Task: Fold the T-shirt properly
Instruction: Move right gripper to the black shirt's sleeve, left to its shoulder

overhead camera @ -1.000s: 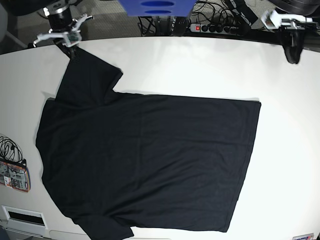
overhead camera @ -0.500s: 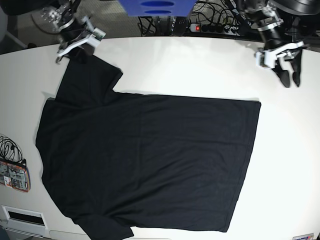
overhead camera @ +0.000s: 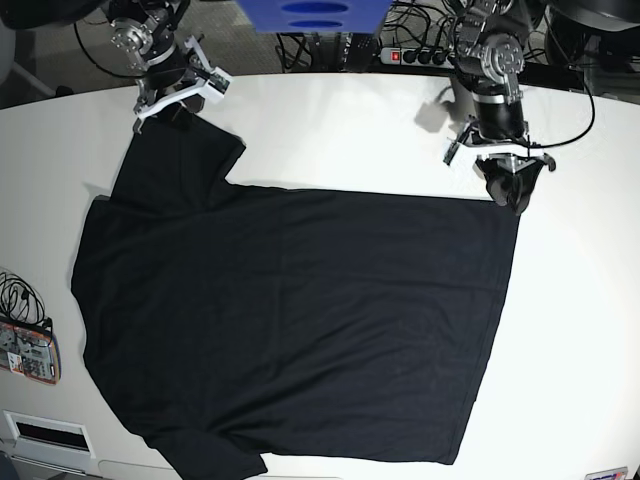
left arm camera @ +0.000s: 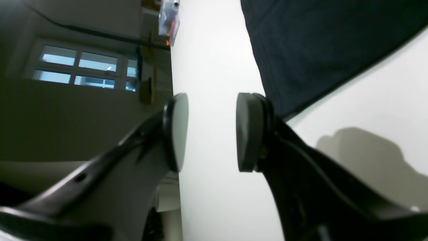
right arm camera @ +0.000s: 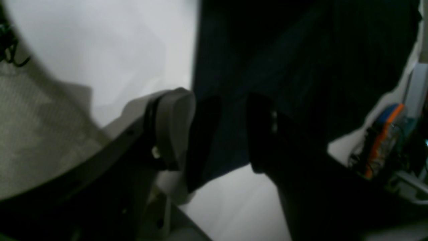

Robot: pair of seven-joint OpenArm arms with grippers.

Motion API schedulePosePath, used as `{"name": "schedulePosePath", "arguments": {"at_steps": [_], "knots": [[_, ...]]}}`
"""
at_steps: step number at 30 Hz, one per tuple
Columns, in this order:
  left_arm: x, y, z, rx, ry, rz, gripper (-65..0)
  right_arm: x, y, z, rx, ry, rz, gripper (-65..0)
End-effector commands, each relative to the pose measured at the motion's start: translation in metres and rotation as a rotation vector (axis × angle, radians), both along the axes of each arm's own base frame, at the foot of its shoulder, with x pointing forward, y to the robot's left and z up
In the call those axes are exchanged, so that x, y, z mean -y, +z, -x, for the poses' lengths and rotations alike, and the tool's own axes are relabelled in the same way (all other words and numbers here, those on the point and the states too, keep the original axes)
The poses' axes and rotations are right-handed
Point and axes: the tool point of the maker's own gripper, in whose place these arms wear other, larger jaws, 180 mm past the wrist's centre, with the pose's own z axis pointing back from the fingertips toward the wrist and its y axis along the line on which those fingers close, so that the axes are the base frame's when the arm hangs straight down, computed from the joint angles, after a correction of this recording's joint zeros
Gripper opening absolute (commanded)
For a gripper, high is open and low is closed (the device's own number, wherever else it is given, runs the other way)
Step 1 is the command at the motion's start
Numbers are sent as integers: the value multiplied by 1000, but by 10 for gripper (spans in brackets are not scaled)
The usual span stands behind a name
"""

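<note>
2 hands spread, left hand at T-shirt corner, right hand over sleeve

The T-shirt is spread flat on the table, with its hem toward the base view's right and its sleeves toward the left. The left gripper is positioned over the far hem corner (just at the cloth edge). The right gripper is positioned at the far sleeve's end. A power strip is located behind the table, and a small device with a cable bundle lies at the table's left edge.
</note>
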Motion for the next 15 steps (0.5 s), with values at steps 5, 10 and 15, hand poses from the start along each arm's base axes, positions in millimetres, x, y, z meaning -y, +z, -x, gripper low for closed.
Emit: {"name": "schedulePosePath", "arguments": {"at_steps": [5,10,15], "knots": [[2,16,-7,53,-34,-32,-424,-1,2,-6,16,-18,-1,-379],[2,23,-2,61,-35,-26,-424,4,-7,0,-11,-25,15,-379],[4,23,-2,60,-37,-24,-424,18,-29,17,-83,-41,51,-379]]}}
